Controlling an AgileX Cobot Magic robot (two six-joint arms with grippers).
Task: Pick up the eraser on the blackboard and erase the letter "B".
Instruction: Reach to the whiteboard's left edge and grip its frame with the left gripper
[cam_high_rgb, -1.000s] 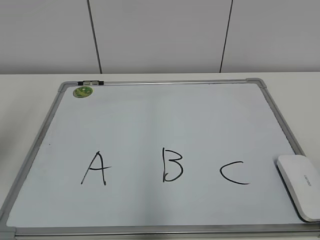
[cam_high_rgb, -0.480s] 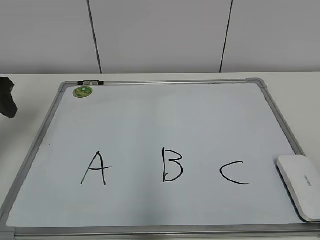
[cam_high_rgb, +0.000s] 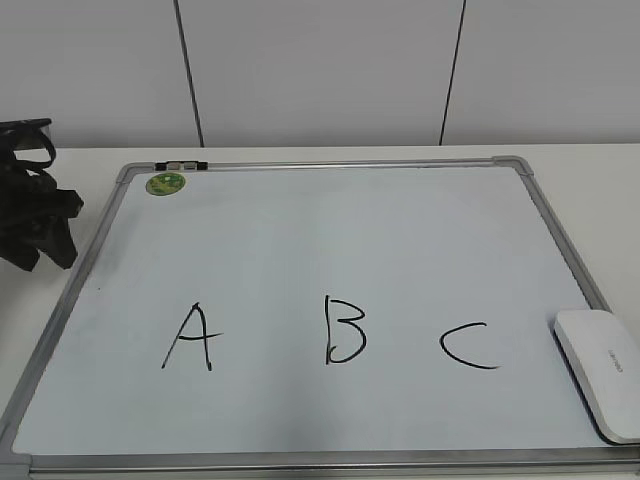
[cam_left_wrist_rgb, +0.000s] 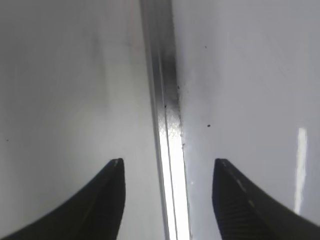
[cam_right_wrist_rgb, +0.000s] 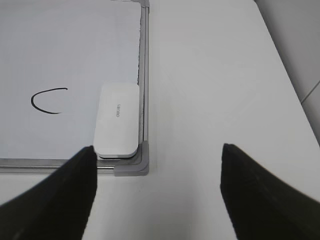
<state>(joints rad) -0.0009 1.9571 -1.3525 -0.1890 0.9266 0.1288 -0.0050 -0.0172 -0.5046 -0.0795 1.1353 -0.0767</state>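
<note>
surroundings: green magnet (cam_high_rgb: 166, 183) and a small clip (cam_high_rgb: 180, 164) at the far left corner of the blackboard (cam_high_rgb: 330, 240); letters a (cam_high_rgb: 190, 338) and c (cam_high_rgb: 470, 345) flank the letter "b" (cam_high_rgb: 345, 330).
eraser (cam_high_rgb: 600, 370): lies flat in the board's near right corner, against the frame, just right of c.
left gripper (cam_left_wrist_rgb: 167, 200): fingers partly open, poised above the board's left frame rail.
right gripper (cam_right_wrist_rgb: 157, 192): fingers wide apart, empty, above the table near the eraser's corner.
</note>
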